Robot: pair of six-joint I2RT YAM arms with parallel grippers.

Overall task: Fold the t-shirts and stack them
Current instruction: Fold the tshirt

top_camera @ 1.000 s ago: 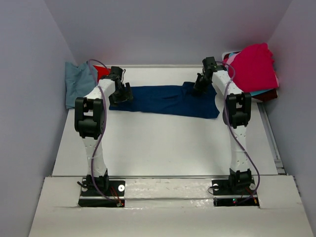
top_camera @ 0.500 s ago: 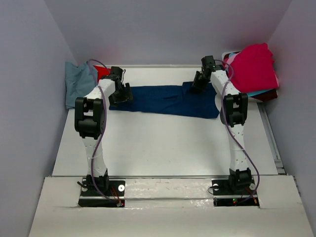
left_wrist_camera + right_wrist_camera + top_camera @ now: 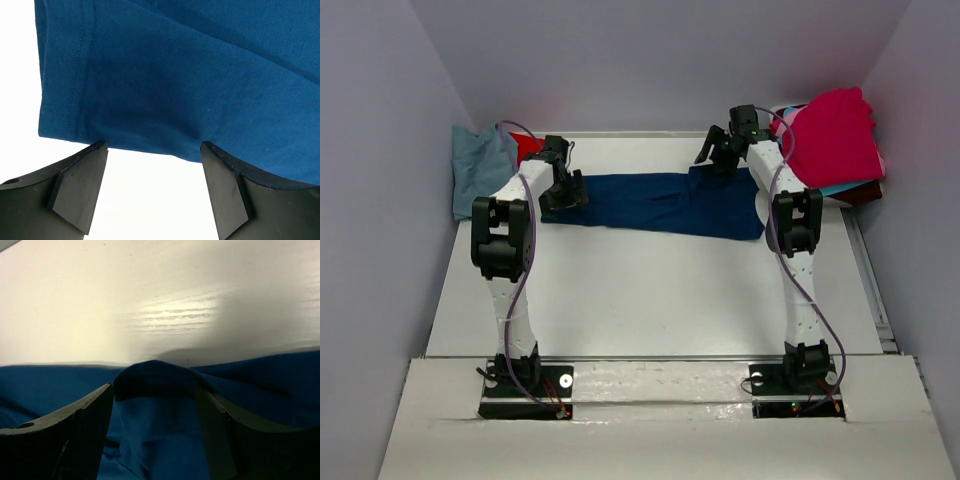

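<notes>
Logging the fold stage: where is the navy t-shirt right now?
In the top view the navy t-shirt lies spread across the far half of the table, stretching from the left gripper to the right gripper.

Centre tee plain dark blue, hem stitched in matching thread; blue-grey tee and red tee at left; magenta tee, turquoise tee and maroon tee at right; table white; arms white with black joints, purple cables.
</notes>
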